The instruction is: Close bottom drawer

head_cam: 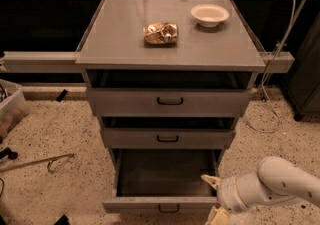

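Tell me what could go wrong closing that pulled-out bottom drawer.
The gripper hangs open at the right end of the lowest grey metal drawer, far from its small black loop handle. Pushing there might skew the drawer and jam it. One finger seems to reach over the dark tray and could get pinched.
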